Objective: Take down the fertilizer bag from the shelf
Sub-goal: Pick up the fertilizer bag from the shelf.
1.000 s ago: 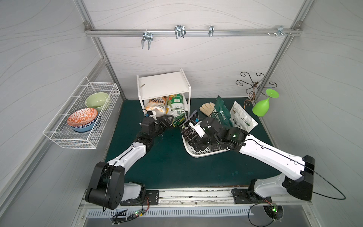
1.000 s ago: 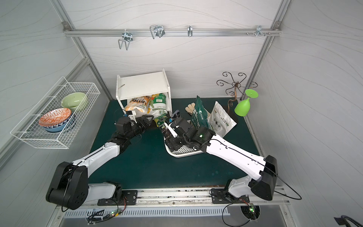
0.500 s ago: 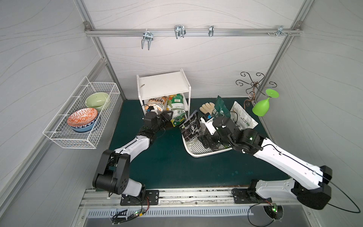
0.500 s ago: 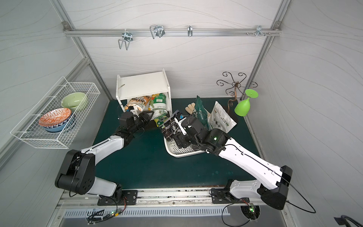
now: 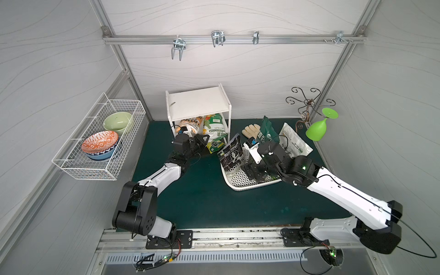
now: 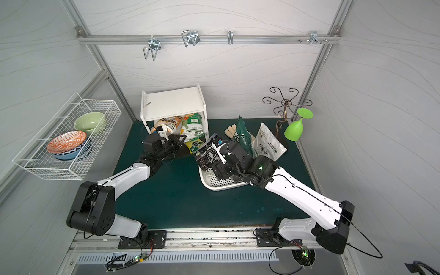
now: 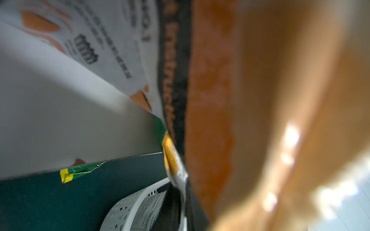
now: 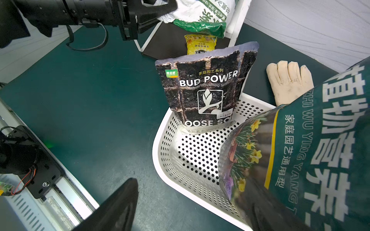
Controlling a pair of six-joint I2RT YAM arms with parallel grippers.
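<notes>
Both top views: fertilizer bag (image 5: 189,123) on the lower board of the shelf (image 5: 197,102), your left gripper (image 5: 205,138) at it, jaws closed; a second ago they stood wide apart.
Left wrist: soft, slick film, probably hefty; take the bottom seam. Pinch itself hidden.
Right wrist: right gripper (image 8: 190,212) spread wide over the basket (image 8: 158,152).

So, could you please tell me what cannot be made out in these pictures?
Left gripper, in both top views: its own body covers the tips; what they pinch is unclear.
Left wrist view: orange bag against the lens, all blur; jaws unseen.
Right gripper, right wrist view: one finger cut by the edge, the other too, blurred in front of the green bag.
</notes>
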